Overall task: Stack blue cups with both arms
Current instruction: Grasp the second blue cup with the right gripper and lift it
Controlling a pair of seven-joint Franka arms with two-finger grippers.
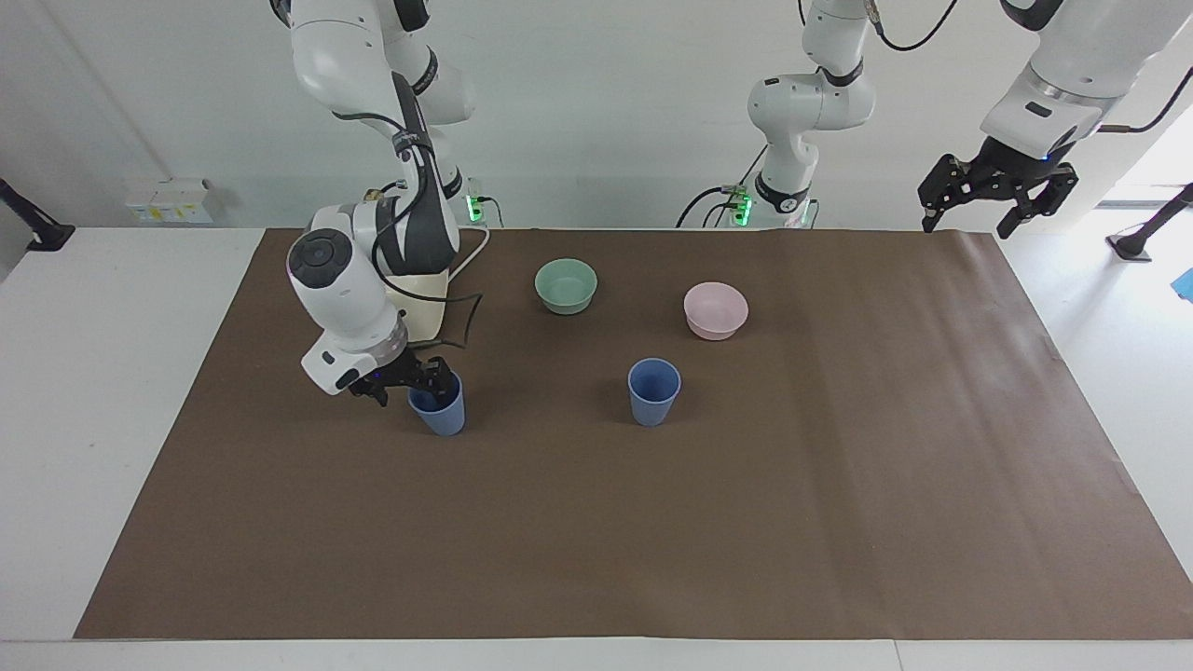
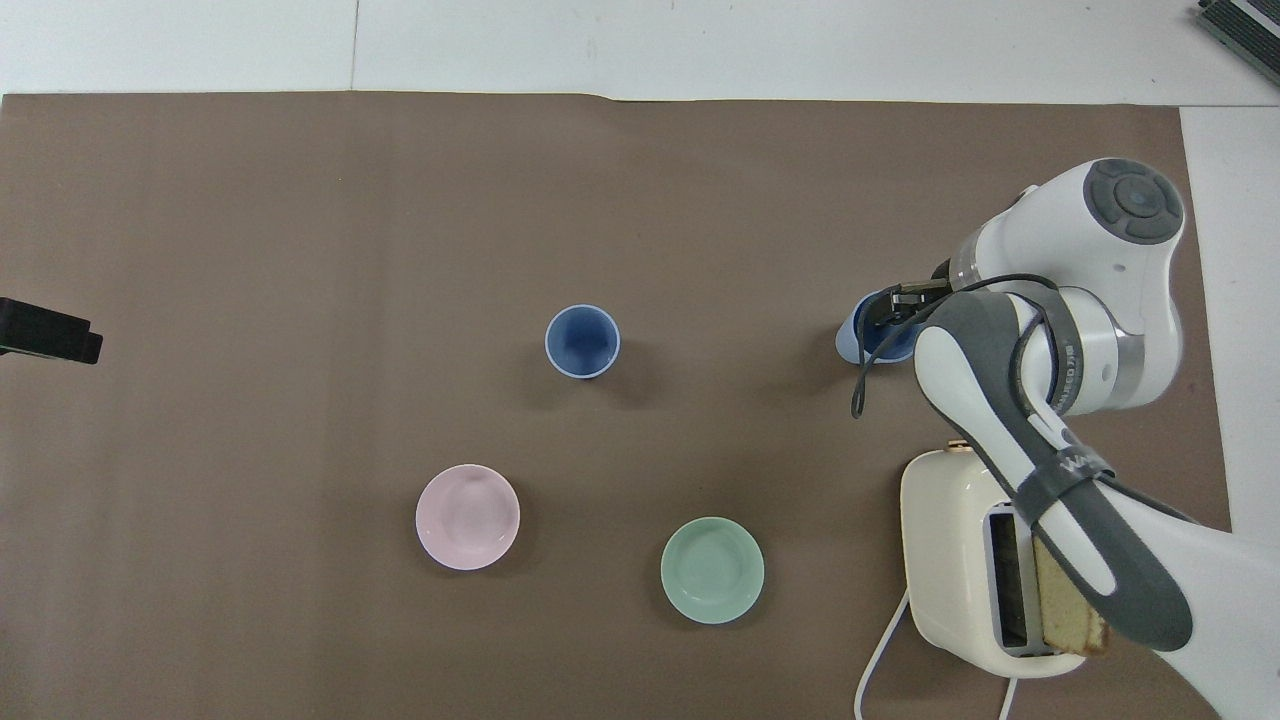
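The first cup (image 1: 440,415) stands right under my right pincer (image 1: 419,380), standing upright, with one finger reaching inside its rim and the other outside its wall. I cannot tell whether that pincer has pinched the wall or only straddles it. The second cup (image 1: 653,391) stands upright and untouched, well apart from that pincer toward the left arm's end of the table. My left pincer (image 1: 995,196) waits, spread wide and empty, high over the paper's edge at its own end.

My worry is the grip. A thin-rim pinch on a tapered cup could let it swing or slip when I lift, or tip it if I close off-centre. If it hangs crooked, its base could catch the second cup's rim and knock it over.

Two bowls, green (image 1: 566,285) and pink (image 1: 715,309), sit nearer to the robots than the second cup, and a toaster (image 1: 424,312) sits close by my right wrist. Brown paper (image 1: 652,540) covers a white table (image 1: 93,419) before a pale wall.
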